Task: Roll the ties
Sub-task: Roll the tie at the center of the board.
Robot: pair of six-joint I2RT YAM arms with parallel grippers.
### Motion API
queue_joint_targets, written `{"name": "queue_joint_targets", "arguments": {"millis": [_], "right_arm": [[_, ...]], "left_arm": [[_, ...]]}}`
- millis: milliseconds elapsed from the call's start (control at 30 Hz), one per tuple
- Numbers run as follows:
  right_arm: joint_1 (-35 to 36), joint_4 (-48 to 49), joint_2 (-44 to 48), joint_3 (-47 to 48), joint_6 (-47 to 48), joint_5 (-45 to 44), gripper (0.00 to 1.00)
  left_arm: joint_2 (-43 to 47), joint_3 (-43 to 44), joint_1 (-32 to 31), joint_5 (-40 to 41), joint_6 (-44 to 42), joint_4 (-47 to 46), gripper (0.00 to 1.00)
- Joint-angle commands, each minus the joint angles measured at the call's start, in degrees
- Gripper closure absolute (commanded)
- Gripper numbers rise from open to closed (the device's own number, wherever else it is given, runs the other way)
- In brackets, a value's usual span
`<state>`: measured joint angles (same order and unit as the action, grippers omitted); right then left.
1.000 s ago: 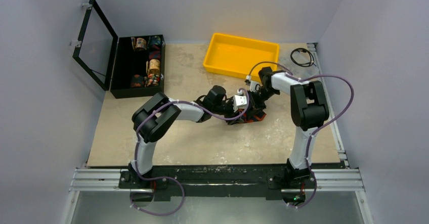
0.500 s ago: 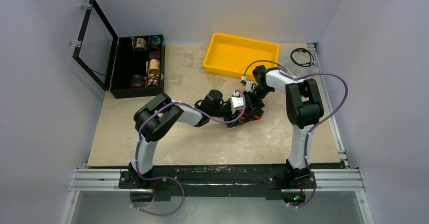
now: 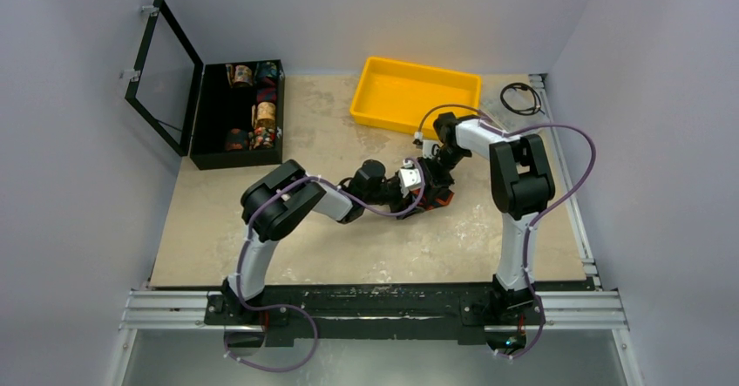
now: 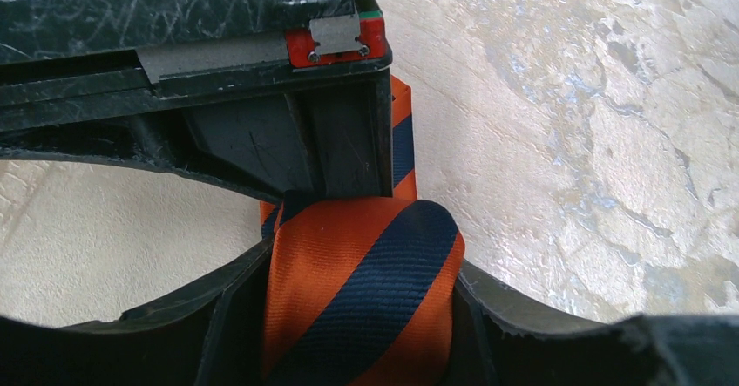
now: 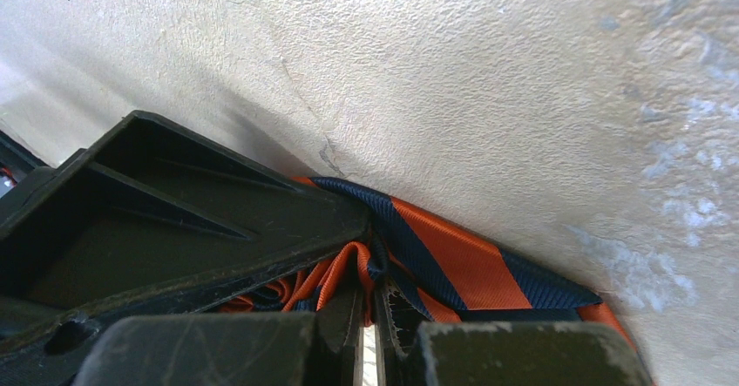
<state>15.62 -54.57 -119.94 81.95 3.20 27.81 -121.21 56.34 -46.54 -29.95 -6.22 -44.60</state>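
The tie (image 3: 433, 199) is an orange and navy striped roll on the table near the middle right, mostly hidden under both grippers. In the left wrist view the roll (image 4: 362, 294) sits between my left gripper's (image 4: 357, 316) two fingers, which press its two sides. My right gripper (image 4: 331, 159) stands just beyond it, touching the roll. In the right wrist view my right gripper (image 5: 375, 316) has its fingers almost together on a fold of the tie (image 5: 453, 264), with my left gripper's finger (image 5: 174, 220) right beside it. In the top view both grippers meet over the tie: left (image 3: 416, 193), right (image 3: 433, 181).
A yellow tray (image 3: 415, 95) stands at the back just beyond the grippers. An open black box (image 3: 237, 114) with several patterned fabric rolls (image 3: 265, 112) stands at the back left. A black cable (image 3: 520, 98) lies at the back right. Grey walls close in the table.
My left gripper has barely moved, the arm's elbow shifting slightly toward the tie. My right arm's wrist has drawn slightly left. The tie stays in place under both grippers.
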Motion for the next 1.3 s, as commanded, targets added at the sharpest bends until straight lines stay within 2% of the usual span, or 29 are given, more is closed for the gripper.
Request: {"name": "queue_joint_targets", "arguments": {"millis": [0,133,233,400,500,767,967,1033,1133,1267], "right_arm": [[2.2,8.5,-5.9,-3.2,2.2,-6.9,1.0],[2.2,8.2,-6.0,-3.1,2.6,-5.9,1.0],[2.9,8.0,-5.8,-3.9,3.0,-4.4,1.0],[4.5,10.6,-4.3,-8.1,1.5,-1.2,1.0],[4.8,12.5,-4.2,-9.6,-0.3,1.0,1.0],[5.0,13.9,-5.7,-9.6,-2.7,5.1,1.0],[5.0,13.5,-6.0,-9.3,-2.6,4.9,1.0],[5.1,13.5,-5.7,-9.5,-2.3,4.9,1.0],[5.0,12.9,-4.8,-9.2,-1.1,4.7,1.0],[4.9,11.3,-3.1,-9.0,0.9,4.4,0.87]], "left_arm": [[-2.1,0.3,-0.8,2.4,2.6,-6.2,0.46],[-2.9,0.2,-1.1,3.2,1.4,-7.9,0.49],[-1.5,0.0,-2.0,6.5,0.0,-5.0,0.53],[2.8,-9.1,-1.9,6.9,2.9,-8.8,0.53],[3.3,-11.5,-1.6,6.7,3.4,-9.6,0.53],[1.3,-8.2,-0.5,4.5,5.4,-10.2,0.5],[-0.6,-7.2,-1.2,5.4,1.3,-7.2,0.52],[-0.3,-7.3,-1.5,7.4,-0.8,-3.4,0.57],[1.2,-8.2,-1.5,10.5,-4.2,3.9,0.72],[3.2,-10.7,-1.2,13.2,-6.8,12.2,0.86]]}}
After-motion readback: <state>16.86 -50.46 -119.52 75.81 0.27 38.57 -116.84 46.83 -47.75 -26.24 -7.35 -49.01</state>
